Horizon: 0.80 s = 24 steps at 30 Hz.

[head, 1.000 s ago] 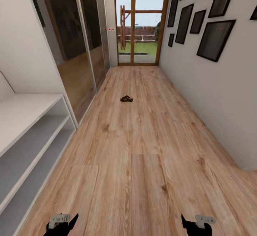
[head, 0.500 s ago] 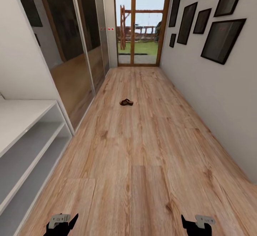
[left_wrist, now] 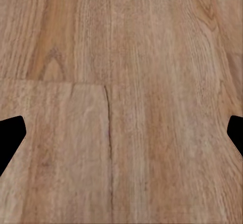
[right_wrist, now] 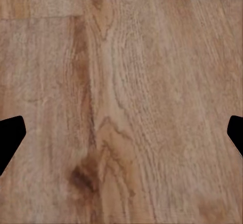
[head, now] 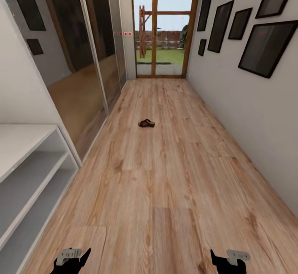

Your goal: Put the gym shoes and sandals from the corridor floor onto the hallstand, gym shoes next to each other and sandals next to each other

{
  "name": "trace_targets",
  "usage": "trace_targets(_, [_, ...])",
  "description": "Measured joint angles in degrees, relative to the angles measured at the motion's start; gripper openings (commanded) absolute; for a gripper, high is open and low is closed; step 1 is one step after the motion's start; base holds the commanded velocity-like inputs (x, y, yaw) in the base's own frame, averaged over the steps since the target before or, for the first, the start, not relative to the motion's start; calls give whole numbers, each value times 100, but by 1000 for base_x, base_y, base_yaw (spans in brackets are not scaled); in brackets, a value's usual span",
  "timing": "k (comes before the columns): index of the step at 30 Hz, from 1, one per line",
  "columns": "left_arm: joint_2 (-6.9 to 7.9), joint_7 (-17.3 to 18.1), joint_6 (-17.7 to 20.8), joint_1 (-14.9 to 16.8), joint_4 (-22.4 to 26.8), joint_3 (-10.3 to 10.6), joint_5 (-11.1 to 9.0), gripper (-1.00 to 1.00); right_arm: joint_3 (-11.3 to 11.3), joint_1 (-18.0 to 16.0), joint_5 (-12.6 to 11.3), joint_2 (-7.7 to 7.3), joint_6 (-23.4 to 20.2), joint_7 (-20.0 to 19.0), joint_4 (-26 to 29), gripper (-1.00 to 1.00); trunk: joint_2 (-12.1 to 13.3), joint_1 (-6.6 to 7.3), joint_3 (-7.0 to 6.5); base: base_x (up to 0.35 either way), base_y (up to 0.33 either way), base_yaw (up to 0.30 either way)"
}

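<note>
So the head view looks straight down a long corridor with light wood-plank floor [head: 165, 174], and there's one dark brown sandal [head: 146, 123] lying on the planks a bit above the center of the frame, out in the open, well apart from everything else. It's small at that range, so I can't make out strap detail or which way it points. The pale hallstand [head: 25, 158] sits along the left edge, lower left of the frame, with its flat top and two open shelves below, all bare in the part that shows. Past it, upper left, there are big mirrored sliding doors [head: 82, 58] reflecting the floor, and at top center a wood-framed glass door [head: 163, 25] with grass and a fence outside. The right wall has a bunch of dark picture frames [head: 265, 46] across the upper right. The left gripper [head: 72, 259] pokes in at the bottom left edge and the right gripper [head: 227, 260] at the bottom right edge, both hanging low over bare floor. In each wrist view you just get wood grain with the two black fingertips [left_wrist: 10, 138] [right_wrist: 10, 138] way out at opposite edges of the frame, so both pincers are released, spread wide, with nothing between them.
</note>
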<state>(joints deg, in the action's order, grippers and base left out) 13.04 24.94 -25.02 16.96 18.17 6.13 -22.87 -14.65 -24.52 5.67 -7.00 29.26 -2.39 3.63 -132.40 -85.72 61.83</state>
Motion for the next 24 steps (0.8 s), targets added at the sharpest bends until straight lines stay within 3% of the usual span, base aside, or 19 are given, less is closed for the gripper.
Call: trace_targets(24, [-5,0,0,4,0,0,0,100,-3,3,0,-2,0,1,-6,100,0,0,0,339,0,0])
